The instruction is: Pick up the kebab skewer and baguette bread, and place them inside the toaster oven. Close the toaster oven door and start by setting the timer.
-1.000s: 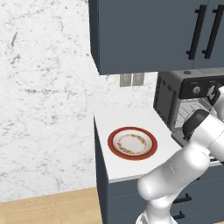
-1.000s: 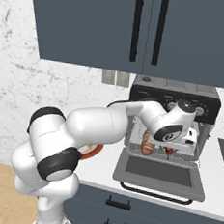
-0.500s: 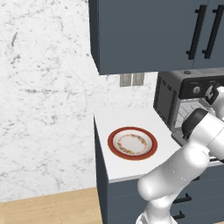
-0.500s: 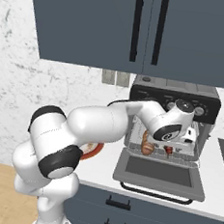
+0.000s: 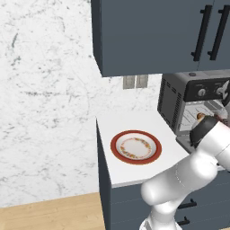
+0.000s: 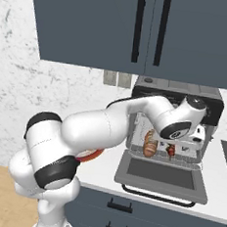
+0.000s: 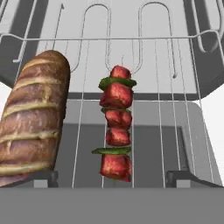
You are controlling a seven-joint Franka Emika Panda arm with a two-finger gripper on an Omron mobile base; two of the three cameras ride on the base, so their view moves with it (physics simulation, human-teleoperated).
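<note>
- Hand spread wide and holding nothing, its two dark fingertips low at either side of the hand view, apart from the food.
- Left of the toaster oven, a marble wall rises behind the white tabletop, where a red-rimmed plate lies bare; dark grey cabinets hang above the oven.
- Toaster oven door is dropped flat toward the robot, its glass facing up over the tabletop's edge.
- On the oven's wire rack, the baguette bread lies lengthwise at the left, just beside the left fingertip.
- Right of the loaf and apart from it, the kebab skewer lies on the same rack, lined up between the two fingertips and touching neither.
- From the right base view, both foods sit inside the oven's mouth, loaf to the left, skewer to the right, right below the hand.
- A second ago the hand was pinched nearly closed; it has since parted fully and released the skewer. The plate has not moved.
</note>
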